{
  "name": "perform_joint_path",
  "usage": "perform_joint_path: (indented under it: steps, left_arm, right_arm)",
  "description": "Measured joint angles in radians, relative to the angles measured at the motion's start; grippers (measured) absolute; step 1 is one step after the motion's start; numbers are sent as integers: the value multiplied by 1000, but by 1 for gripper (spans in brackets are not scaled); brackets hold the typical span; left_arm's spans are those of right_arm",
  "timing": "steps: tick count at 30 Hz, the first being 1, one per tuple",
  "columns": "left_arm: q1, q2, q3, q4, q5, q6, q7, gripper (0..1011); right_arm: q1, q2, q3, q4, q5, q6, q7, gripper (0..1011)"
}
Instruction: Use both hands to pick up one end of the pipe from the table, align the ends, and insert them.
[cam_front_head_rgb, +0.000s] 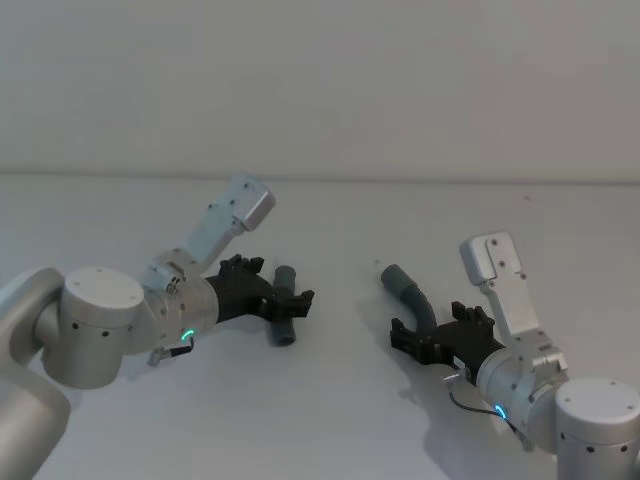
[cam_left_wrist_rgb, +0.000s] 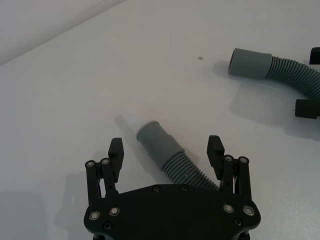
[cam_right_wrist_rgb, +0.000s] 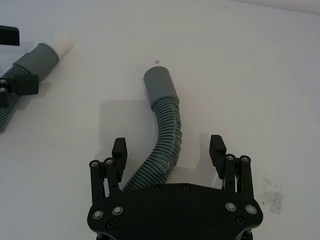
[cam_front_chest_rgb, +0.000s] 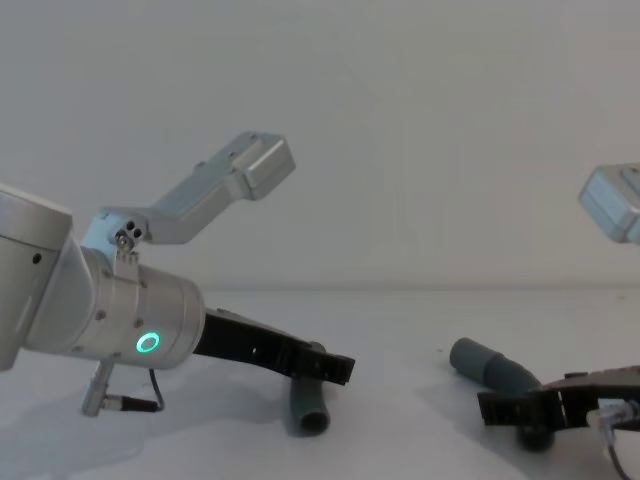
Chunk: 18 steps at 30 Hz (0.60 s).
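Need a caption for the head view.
Both open, the left gripper and right gripper straddle the short pipe piece and the longer corrugated piece, lying apart on the white table.

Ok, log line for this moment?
phase: pre-grasp | left gripper: open, straddling short piece | right gripper: open, straddling long piece | both apart, on table

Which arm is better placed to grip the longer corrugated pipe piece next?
Right, probably. The right gripper has its open fingers either side of the longer piece, while the left gripper, also open, straddles the short piece.
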Motion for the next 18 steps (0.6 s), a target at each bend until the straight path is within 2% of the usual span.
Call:
perform_joint_path:
  steps: [18]
  left_arm:
    - [1,-6,-11,9,-6,38,-34,1001]
  right_arm:
    - [0,-10,13,1,-6,-6,13,1000]
